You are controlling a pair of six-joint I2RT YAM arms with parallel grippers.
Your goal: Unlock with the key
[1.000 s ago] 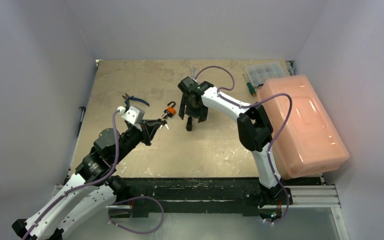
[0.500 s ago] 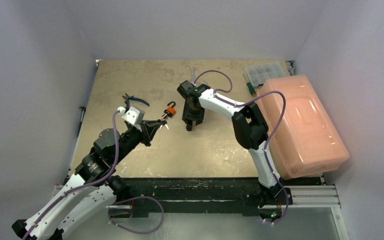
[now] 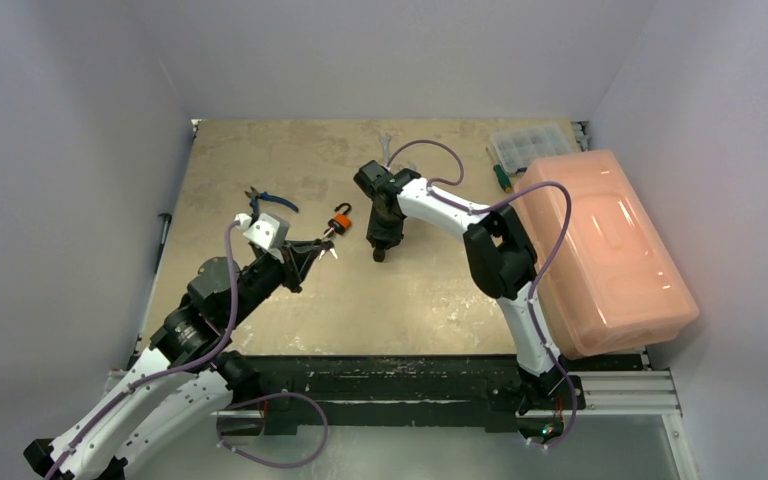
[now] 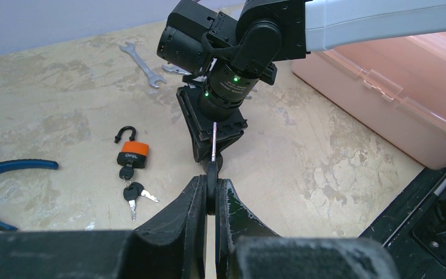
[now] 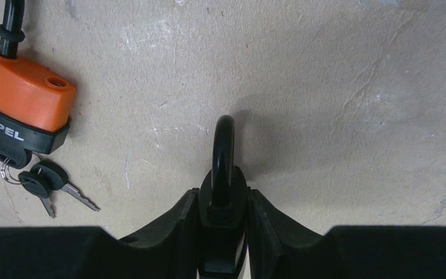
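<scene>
Pinches the key [image 4: 213, 142] by its round head with the left end effector [image 4: 211, 185], pressed together tight. Keeps the thin blade poking out in front, toward the black padlock [image 5: 223, 174], likely to have it ready for a keyhole. Hangs above the bench [image 4: 325, 174], just on the near side of the orange padlock [image 4: 132, 156].

Grips the black padlock with the right end effector [image 5: 222, 200], squeezed against both sides of the body. Leaves the black loop sticking out past the fingertips, toward the bench. Sits just to the right of the orange padlock, not touching it. Probably holds this lock firm to stop it from sliding under the push of the key. Cannot tell from here which way the keyhole faces, or whether the loop touches the bench.

As for the orange padlock: flat on the bench, loop already swung open, its own little bunch of keys [image 5: 43, 177] stuck in the bottom. Looks done with, or spare; hard to say.

Compared with a second ago: spread wide around the black padlock then, closed in on it now. Also shifted a little nearer to the bench. On the left side, same spot and same pinch, key not moved. Orange padlock not moved either.
</scene>
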